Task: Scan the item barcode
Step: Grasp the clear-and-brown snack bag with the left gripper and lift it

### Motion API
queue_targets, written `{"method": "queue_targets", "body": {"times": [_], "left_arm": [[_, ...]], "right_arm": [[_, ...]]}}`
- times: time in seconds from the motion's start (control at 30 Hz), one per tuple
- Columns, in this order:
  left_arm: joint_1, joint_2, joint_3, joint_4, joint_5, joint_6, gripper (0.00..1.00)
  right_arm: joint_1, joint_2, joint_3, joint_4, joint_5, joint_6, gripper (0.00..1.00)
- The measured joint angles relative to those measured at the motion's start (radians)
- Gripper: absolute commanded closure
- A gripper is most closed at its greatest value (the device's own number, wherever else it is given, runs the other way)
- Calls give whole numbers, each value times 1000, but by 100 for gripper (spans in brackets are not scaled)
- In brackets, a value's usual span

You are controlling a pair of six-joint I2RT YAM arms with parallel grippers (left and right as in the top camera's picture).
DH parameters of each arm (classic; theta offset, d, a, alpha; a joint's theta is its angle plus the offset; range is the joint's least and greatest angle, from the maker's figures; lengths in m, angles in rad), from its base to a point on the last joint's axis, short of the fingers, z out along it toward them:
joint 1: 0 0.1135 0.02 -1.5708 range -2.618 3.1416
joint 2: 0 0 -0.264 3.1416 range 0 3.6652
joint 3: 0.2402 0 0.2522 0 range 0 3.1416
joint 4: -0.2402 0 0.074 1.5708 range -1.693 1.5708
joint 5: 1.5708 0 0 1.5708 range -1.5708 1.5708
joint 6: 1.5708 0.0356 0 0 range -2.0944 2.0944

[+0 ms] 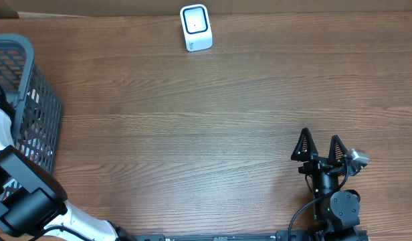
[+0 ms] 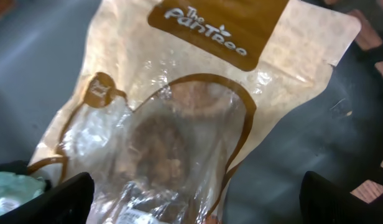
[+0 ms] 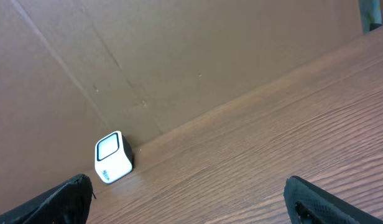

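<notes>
Bare tabletop (image 1: 192, 134) between basket (image 1: 40, 114) and scanner (image 1: 195, 27)

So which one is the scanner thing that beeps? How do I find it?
Start with the big brown wooden table and look along its far edge, where it meets the cardboard wall. Near the middle of that edge stands the small scanner. It is the only white boxy thing there, with a dark-framed window on its face, well apart from the grey basket at the side.

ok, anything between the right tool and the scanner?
No, only bare wooden table lies between the right tool and the scanner; overhead shows it, right wrist agrees.
</notes>
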Motion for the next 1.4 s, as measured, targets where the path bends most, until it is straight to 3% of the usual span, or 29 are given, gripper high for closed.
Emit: {"method": "queue_targets", "body": {"times": [0.4, 0.83, 0.93, 0.97, 1.03, 1.1, 1.23, 1.4], "left_arm": [[8, -21, -119, 183, 25, 28, 8], [55, 39, -162, 214, 33, 31, 11], [55, 48, -157, 222, 32, 31, 25], [55, 51, -155, 229, 33, 34, 34], [57, 56, -151, 240, 37, 40, 73], [57, 61, -147, 251, 41, 48, 86], [57, 60, -142, 246, 36, 54, 96], [57, 60, -124, 201, 34, 53, 96]], "right_arm": [[0, 0, 0, 1, 0, 0, 0], [0, 0, 0, 1, 0, 0, 0], [0, 0, 0, 1, 0, 0, 0], [0, 0, 0, 1, 0, 0, 0], [0, 0, 0, 0, 0, 0, 0], [0, 0, 0, 0, 0, 0, 0], [0, 0, 0, 1, 0, 0, 0], [0, 0, 0, 1, 0, 0, 0]]}}
